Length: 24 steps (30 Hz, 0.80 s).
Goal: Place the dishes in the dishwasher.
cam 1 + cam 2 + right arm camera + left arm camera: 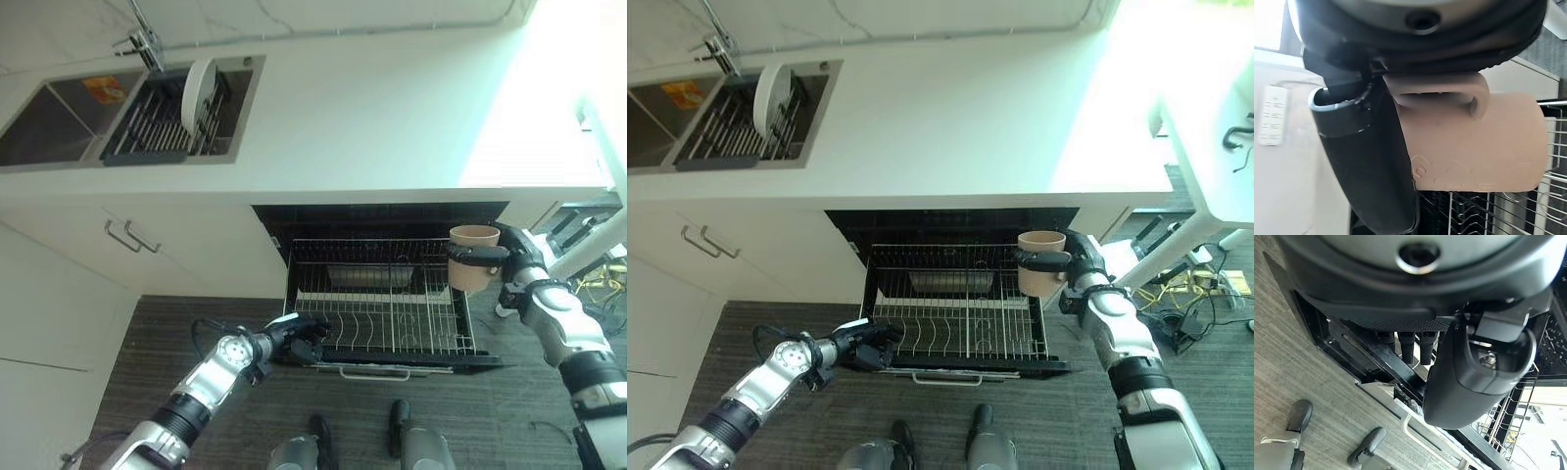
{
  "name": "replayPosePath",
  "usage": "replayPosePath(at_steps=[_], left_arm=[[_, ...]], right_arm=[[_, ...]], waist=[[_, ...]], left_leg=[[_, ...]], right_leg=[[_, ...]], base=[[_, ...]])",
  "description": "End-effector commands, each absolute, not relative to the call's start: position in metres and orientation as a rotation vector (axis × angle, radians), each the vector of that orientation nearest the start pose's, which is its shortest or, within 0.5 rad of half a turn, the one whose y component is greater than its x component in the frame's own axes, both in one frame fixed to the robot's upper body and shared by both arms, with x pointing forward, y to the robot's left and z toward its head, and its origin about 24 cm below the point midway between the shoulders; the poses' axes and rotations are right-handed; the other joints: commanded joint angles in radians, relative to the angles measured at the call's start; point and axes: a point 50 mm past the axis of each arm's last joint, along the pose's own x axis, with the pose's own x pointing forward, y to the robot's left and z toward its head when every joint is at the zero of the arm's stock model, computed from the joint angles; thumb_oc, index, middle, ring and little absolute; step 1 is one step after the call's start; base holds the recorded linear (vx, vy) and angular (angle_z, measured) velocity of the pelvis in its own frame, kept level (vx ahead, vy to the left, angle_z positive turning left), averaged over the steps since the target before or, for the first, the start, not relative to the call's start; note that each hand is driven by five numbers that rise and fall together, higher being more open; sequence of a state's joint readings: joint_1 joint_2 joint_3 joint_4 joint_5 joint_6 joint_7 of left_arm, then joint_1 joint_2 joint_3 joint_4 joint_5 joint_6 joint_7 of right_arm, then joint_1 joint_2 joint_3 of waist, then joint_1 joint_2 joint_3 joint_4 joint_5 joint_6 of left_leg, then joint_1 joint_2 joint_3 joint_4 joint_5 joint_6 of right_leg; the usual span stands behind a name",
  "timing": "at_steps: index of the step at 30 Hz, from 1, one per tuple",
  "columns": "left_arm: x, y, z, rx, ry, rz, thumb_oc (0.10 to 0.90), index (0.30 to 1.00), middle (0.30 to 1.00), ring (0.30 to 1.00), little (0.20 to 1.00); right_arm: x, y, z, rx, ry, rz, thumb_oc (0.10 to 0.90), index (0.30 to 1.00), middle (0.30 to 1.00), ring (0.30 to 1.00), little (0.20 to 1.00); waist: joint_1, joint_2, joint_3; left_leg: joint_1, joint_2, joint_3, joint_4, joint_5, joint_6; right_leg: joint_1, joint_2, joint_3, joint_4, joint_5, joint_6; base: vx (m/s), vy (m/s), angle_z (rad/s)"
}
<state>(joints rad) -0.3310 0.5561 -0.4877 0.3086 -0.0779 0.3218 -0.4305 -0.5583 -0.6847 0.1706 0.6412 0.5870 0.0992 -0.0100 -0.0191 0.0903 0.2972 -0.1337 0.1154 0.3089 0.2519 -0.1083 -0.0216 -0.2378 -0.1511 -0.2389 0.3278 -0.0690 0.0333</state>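
The dishwasher's wire rack (382,305) is pulled out over the floor below the counter, with nothing standing in it. My left hand (302,335) is at the rack's front left corner, its fingers (1408,346) nearly fully open at the black front rail and its thumb (1474,377) alongside. My right hand (509,262) holds a beige mug (473,257) upright just above the rack's right edge. In the right wrist view the mug (1474,147) lies against the palm, handle toward it, with the thumb (1366,161) wrapped round its side.
A white plate (199,93) stands on edge in a dark drying rack (157,122) inside the sink at the far left of the white counter (392,117). Cabinet handles (132,237) lie left of the dishwasher. A white table (1215,127) and cables stand at the right.
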Motion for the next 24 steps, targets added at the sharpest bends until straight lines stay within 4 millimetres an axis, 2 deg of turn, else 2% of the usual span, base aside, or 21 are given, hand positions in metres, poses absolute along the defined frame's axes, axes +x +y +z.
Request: replayPosePath(at_steps=[1,3,13,20,21,22,24], left_arm=[[0.263,0.190,-0.005,0.575,0.638,-0.702,0.800,0.900,0.900,0.900,0.900],[0.272,0.189,0.006,0.569,0.599,-0.700,0.800,0.900,0.900,0.900,0.900],[0.286,0.186,0.028,0.520,0.509,-0.697,0.800,0.900,0.900,0.900,0.900],[0.292,0.182,0.042,0.510,0.455,-0.696,0.800,0.900,0.900,0.900,0.900],[0.293,0.181,0.044,0.509,0.446,-0.694,0.800,0.900,0.900,0.900,0.900],[0.294,0.181,0.046,0.509,0.439,-0.693,0.800,0.900,0.900,0.900,0.900],[0.295,0.180,0.052,0.504,0.421,-0.686,0.800,0.900,0.900,0.900,0.900]], right_arm=[[0.358,-0.291,0.159,-0.101,-0.043,-0.129,0.400,0.300,0.300,0.300,0.300],[0.365,-0.298,0.163,-0.072,-0.014,-0.164,0.400,0.300,0.300,0.300,0.300],[0.376,-0.310,0.177,-0.052,0.034,-0.249,0.400,0.300,0.300,0.300,0.300],[0.378,-0.309,0.169,-0.061,0.075,-0.280,0.400,0.300,0.300,0.300,0.300],[0.377,-0.310,0.167,-0.066,0.079,-0.294,0.645,0.667,0.667,0.667,0.667],[0.377,-0.311,0.167,-0.067,0.077,-0.303,0.800,0.900,0.900,0.900,0.900],[0.378,-0.310,0.170,-0.073,0.069,-0.302,0.800,0.900,0.900,0.900,0.900]], waist=[[0.038,-0.036,-0.021],[0.048,-0.024,0.011],[0.068,0.013,0.095],[0.069,0.023,0.117],[0.069,0.025,0.119],[0.069,0.025,0.120],[0.067,0.026,0.120]], left_leg=[[-0.033,0.003,-0.115,0.048,-0.037,-0.039],[-0.060,-0.004,-0.123,0.048,-0.032,-0.041],[-0.131,-0.020,-0.139,0.048,-0.016,-0.045],[-0.153,-0.022,-0.136,0.048,-0.018,-0.045],[-0.152,-0.021,-0.134,0.048,-0.019,-0.045],[-0.152,-0.021,-0.133,0.048,-0.019,-0.045],[-0.150,-0.022,-0.130,0.048,-0.020,-0.045]], right_leg=[[0.053,-0.033,0.031,-0.028,-0.033,0.083],[0.029,-0.040,0.028,-0.028,-0.028,0.082],[-0.043,-0.051,0.024,-0.028,-0.013,0.075],[-0.074,-0.051,0.029,-0.028,-0.008,0.075],[-0.074,-0.052,0.028,-0.028,-0.007,0.075],[-0.074,-0.053,0.026,-0.028,-0.006,0.076],[-0.074,-0.054,0.024,-0.028,-0.004,0.077]], base=[[-0.05,-0.021,0.10],[-0.08,-0.030,0.15],[-0.06,-0.010,0.05],[-0.05,0.009,-0.02],[-0.04,0.011,0.01],[-0.07,0.018,0.01],[-0.06,0.018,0.01]])
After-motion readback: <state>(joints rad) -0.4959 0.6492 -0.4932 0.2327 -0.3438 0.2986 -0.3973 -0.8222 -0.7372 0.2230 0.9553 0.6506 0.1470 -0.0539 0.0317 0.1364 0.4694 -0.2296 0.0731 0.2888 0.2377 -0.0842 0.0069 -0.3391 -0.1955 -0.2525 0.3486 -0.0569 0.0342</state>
